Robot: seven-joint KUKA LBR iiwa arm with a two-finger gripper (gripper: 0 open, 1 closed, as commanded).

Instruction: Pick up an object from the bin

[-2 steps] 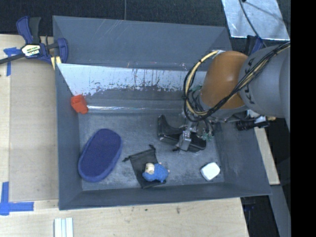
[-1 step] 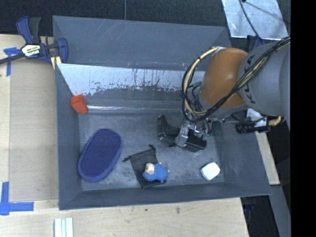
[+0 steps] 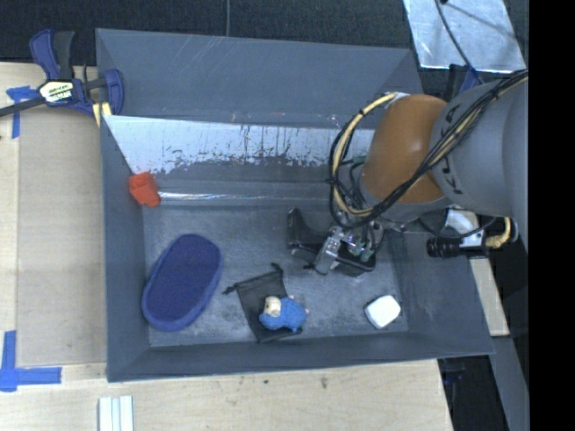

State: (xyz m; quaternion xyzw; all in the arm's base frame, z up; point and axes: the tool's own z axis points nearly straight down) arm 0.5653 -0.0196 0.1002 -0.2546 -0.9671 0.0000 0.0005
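Blue-and-white toy on black flap by bin near wall, untouched. End effector low over floor right of centre, just beside small black object. Its opening: cannot tell. Nothing seen held, so pick not yet done. White block near. Blue oval pad and orange cube well apart. Nothing blocks approach.

light: even, overhead | glare: bin back wall | shadows: soft
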